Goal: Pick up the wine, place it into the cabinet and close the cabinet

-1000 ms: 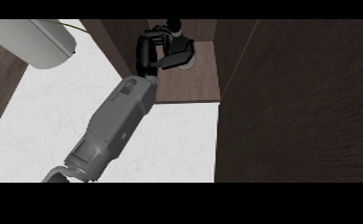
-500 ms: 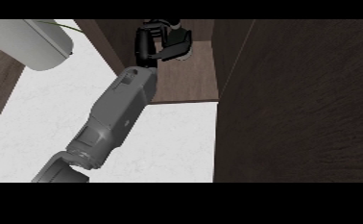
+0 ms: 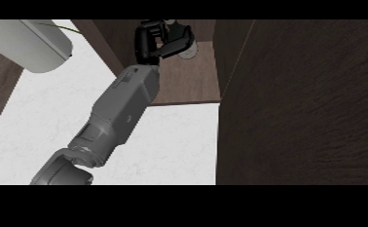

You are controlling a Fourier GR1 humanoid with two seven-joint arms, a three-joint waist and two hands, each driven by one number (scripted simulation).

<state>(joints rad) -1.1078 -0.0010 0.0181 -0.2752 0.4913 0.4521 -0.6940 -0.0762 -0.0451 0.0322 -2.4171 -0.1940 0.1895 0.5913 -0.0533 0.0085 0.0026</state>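
White marbled counter surface (image 3: 179, 143) fills the lower left of the frame, and a dark brown wooden cabinet (image 3: 201, 82) rises at upper centre, its shelf interior exposed. A broad dark wooden cabinet door (image 3: 295, 109) occupies the whole right side and is seen standing open. A pale grey rounded vessel (image 3: 36, 46) sits at the upper left, well apart from the work. One grey forearm is extended from the lower left up into the cabinet; it is taken to be the right hand (image 3: 159, 41), though the view leaves the side uncertain. Its black fingers are curled round something pale, probably the wine bottle (image 3: 188, 51), which is mostly hidden and lies just inside the cabinet. The bottle could topple on release if it is let go tilted or near the shelf edge, and the door would then strike it.
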